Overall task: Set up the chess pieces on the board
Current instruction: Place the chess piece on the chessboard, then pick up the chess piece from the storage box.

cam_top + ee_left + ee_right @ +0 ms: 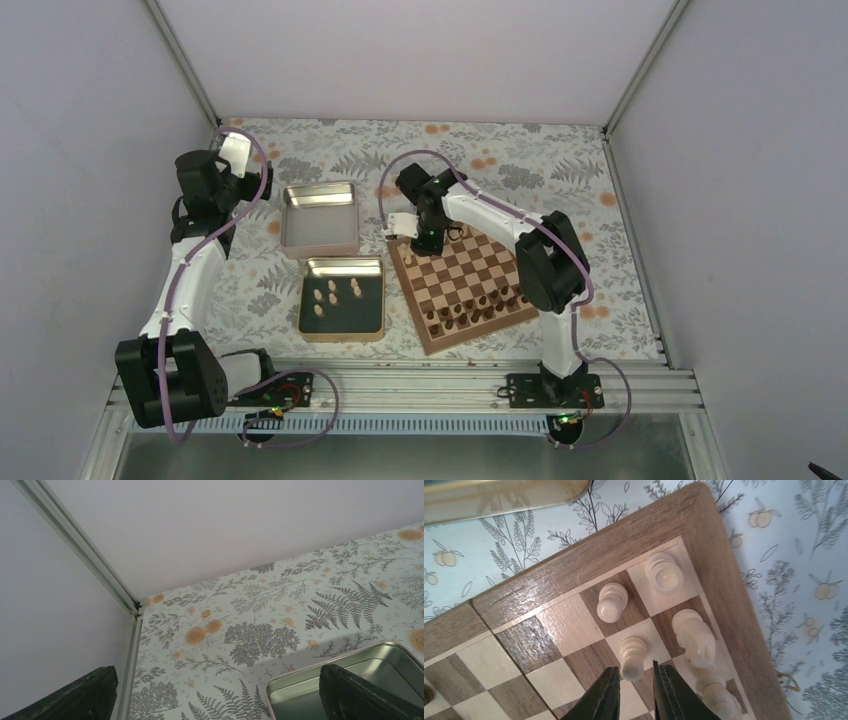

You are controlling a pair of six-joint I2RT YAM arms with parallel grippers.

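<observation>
Pale chess pieces (664,575) crowd the board (574,565) at its far left corner. The middle squares seem free. Dark chessmen (470,310) line its near edge, and tins (320,246) stand along its left.

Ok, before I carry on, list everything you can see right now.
board: one, brown checks, right of centre, tilted
pale pieces: at least five, beige, board corner under right claw
loose pale pieces: about six, beige, in near tin
dark pieces: many, dark brown, board's near rows
near tin: one, dark inside, left of board
far tin: one, silver, empty, behind near tin
cloth: one, floral, over table
left claw: open, above far tin's corner
right claw: slightly open, above a pale pawn
</observation>
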